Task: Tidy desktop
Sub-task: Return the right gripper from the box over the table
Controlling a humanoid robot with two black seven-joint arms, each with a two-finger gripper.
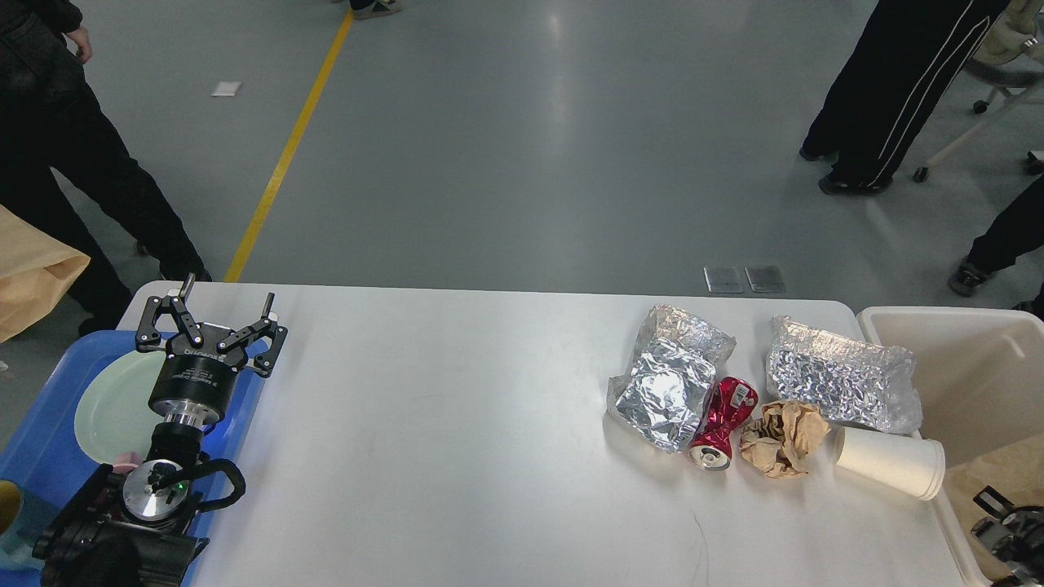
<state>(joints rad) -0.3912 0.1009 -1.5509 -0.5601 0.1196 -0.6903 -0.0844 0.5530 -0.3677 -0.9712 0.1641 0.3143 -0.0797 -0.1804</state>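
The white desktop (457, 424) carries a cluster of litter at its right side: two crumpled foil bags (669, 379) (840, 375), a crushed red can (722, 420), a ball of brown paper (781, 438) and a white paper cup (889, 462) lying on its side. My left gripper (228, 292) stands open and empty at the table's far left, above the edge of the blue tray (37, 440), far from the litter. A dark part of my right gripper (1007, 530) shows at the lower right, over the cream bin (979, 359); its fingers cannot be made out.
The tray holds a pale green plate (110, 399). People's legs stand on the grey floor beyond the table, at far left and far right. A brown paper bag (28, 281) hangs at the left edge.
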